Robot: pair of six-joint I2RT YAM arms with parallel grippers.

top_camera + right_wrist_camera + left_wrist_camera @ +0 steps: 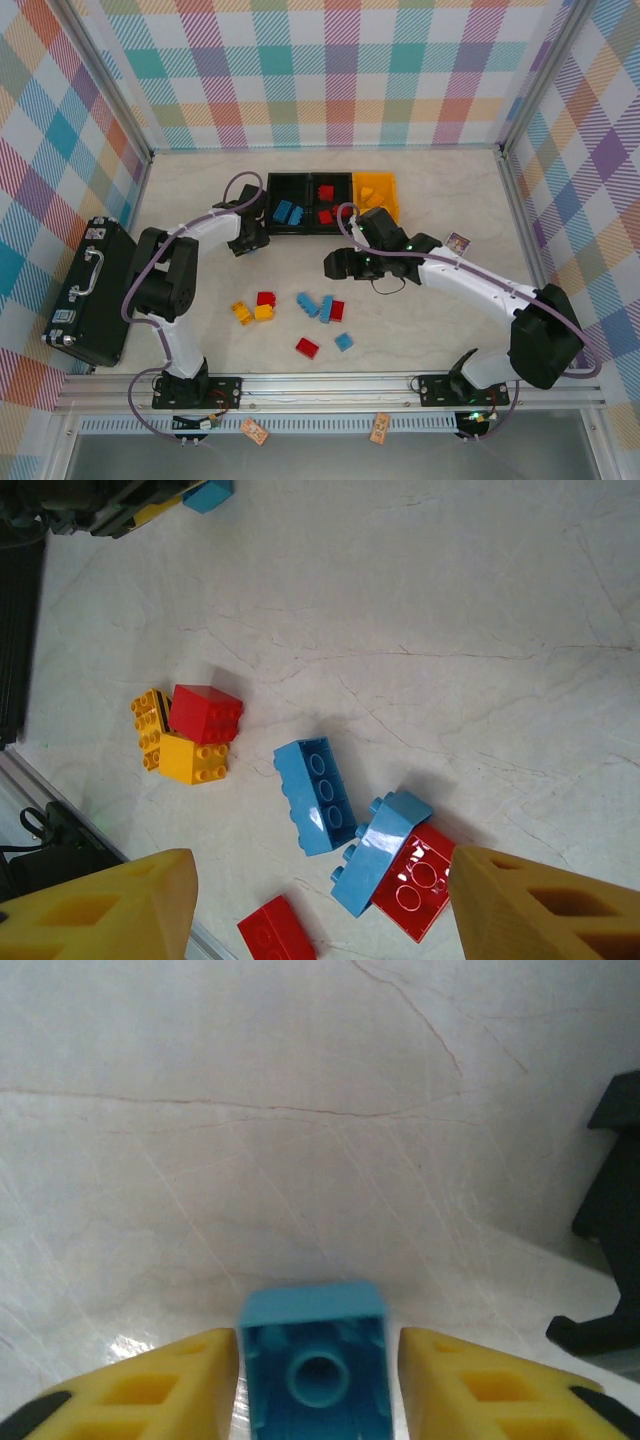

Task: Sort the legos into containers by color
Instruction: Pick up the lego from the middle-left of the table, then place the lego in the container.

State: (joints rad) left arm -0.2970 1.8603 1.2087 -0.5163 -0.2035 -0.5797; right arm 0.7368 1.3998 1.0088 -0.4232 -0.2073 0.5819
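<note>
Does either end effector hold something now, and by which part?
The left end effector holds a blue brick by two opposite side walls, its hollow underside facing the camera. The right end effector is open and holds nothing.

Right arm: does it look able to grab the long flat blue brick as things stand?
Probably yes. The right gripper is open, with the long blue brick lying uncovered between its fingers in the wrist view. A tilted blue brick sits close beside it and might get nudged.

Red, blue, yellow legos (315, 795); black and yellow-orange containers (330, 176); plaid walls (340, 70)
</note>
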